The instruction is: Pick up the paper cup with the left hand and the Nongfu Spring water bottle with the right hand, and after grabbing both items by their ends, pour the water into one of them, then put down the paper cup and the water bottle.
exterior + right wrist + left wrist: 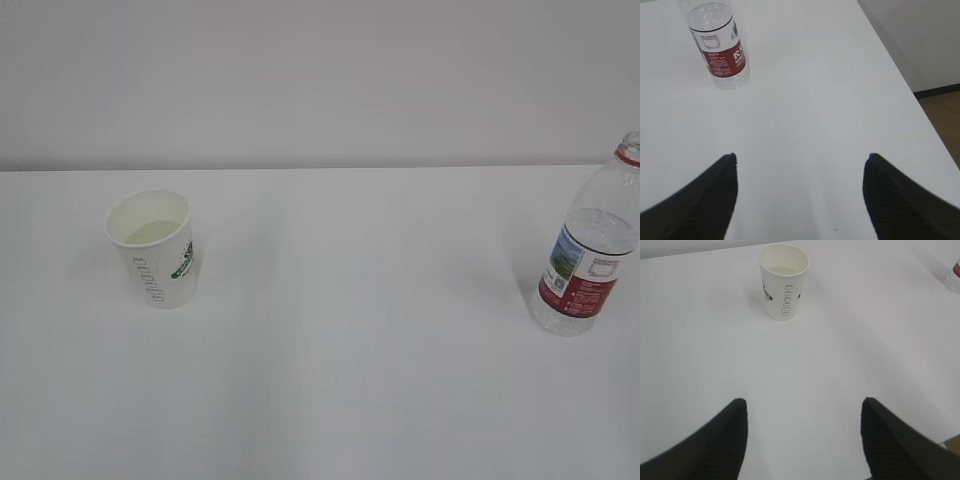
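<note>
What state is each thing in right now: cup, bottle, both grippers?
White tapered paper cup: upright on table, some liquid inside, not held.
Clear plastic bottle with red-and-white label: upright, uncapped, partly full, not held.
Left gripper: open, empty, short of cup.
Right gripper: open, empty, short of bottle.

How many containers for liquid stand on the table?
2: the paper cup stands upright on the left side, and the water bottle stands upright at the right edge of the exterior view.

The paper cup [153,250] looks matt white; the Nongfu Spring water bottle [590,262] is clear glossy plastic (label smooth); the surface [360,330] is smooth, faintly sheened white.
</note>
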